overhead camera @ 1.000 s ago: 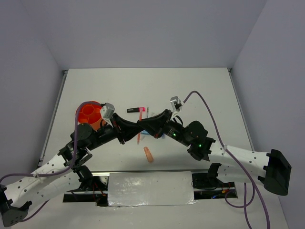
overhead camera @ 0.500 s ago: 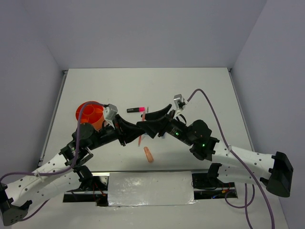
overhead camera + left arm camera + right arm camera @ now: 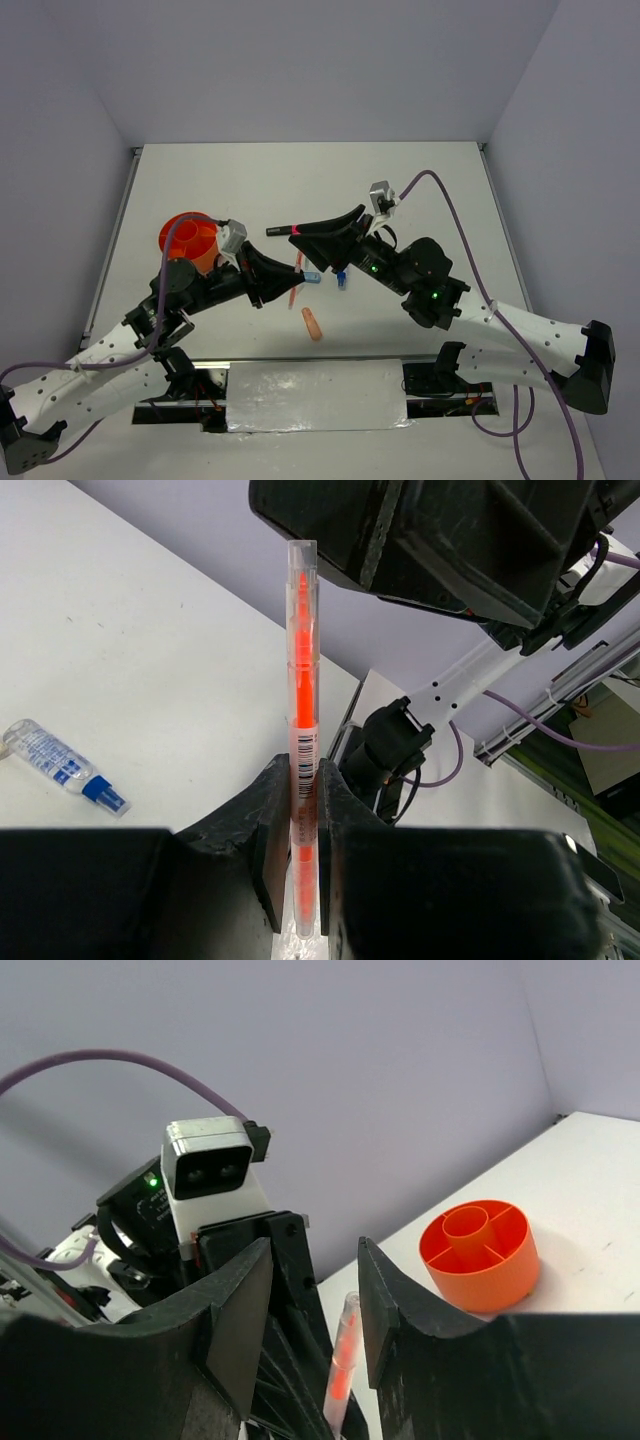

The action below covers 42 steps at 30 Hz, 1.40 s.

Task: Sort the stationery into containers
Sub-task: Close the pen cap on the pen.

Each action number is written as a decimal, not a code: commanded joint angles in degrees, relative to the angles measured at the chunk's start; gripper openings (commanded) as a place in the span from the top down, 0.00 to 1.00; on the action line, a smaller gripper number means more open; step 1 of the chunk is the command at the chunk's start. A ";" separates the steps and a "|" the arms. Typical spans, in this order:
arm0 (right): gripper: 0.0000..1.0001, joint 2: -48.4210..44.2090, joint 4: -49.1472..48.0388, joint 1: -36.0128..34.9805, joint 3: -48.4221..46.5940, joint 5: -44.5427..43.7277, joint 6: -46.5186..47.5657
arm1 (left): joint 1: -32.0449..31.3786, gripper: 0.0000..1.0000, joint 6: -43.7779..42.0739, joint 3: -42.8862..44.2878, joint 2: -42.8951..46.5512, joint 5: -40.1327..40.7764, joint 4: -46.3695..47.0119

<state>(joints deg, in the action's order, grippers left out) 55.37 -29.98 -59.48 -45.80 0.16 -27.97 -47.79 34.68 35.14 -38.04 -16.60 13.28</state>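
Note:
My left gripper [image 3: 303, 790] is shut on a thin orange pen [image 3: 302, 670], which stands straight out from its jaws. From above, the left gripper [image 3: 283, 279] and the pen [image 3: 297, 272] are at mid-table. My right gripper [image 3: 312, 1290] is open, with the pen's end between its jaws and untouched. In the top view the right gripper [image 3: 312, 238] hovers just behind the pen. The orange tub [image 3: 190, 238] with divider compartments stands at the left, also seen in the right wrist view [image 3: 480, 1255]. A small bottle with a blue cap [image 3: 62, 765] lies on the table.
A black highlighter with a pink cap [image 3: 285, 230] lies behind the grippers. A peach eraser [image 3: 313, 324] lies near the front edge. Two small blue items [image 3: 312, 276] [image 3: 341, 280] lie under the arms. The left wrist camera [image 3: 208, 1170] faces the right gripper closely.
The right gripper has opened off the orange pen and drawn back toward the rear right. The left gripper keeps the pen and has barely moved.

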 commanded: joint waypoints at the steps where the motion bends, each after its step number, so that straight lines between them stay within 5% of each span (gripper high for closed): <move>1: 0.53 -0.09 0.53 0.33 -1.05 -0.69 1.25 | -0.20 1.00 -1.10 1.69 1.13 -0.71 2.02; 10: 0.47 0.08 1.50 1.30 -0.43 -2.19 1.16 | -0.20 1.00 -1.10 1.78 1.22 -1.33 2.01; 11: 0.50 0.08 1.07 1.39 -0.34 -1.92 0.90 | -0.20 1.00 -1.19 1.78 1.22 -1.33 2.01; 13: 0.76 0.26 0.62 1.48 -0.17 -0.69 0.55 | -0.20 1.00 -1.10 1.69 1.22 -1.15 2.02; 15: 0.83 0.17 0.36 1.56 0.01 -0.43 0.11 | -0.20 1.00 -1.19 1.69 1.04 -1.07 2.10; 30: 0.82 0.17 -0.34 1.56 1.50 1.60 -1.92 | -0.20 1.00 -2.33 3.10 1.22 -0.10 0.52; 34: 1.00 0.17 0.27 1.56 1.42 1.59 -2.00 | -0.20 1.00 -2.51 3.19 1.39 -0.01 0.08; 42: 1.00 2.10 -1.84 1.56 5.02 5.54 -2.71 | -0.20 1.00 -3.91 7.22 1.75 2.28 -2.03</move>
<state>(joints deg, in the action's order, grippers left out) 55.75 -31.62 -57.80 -43.09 1.41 -30.24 -47.86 32.93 36.86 -36.84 -16.08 6.76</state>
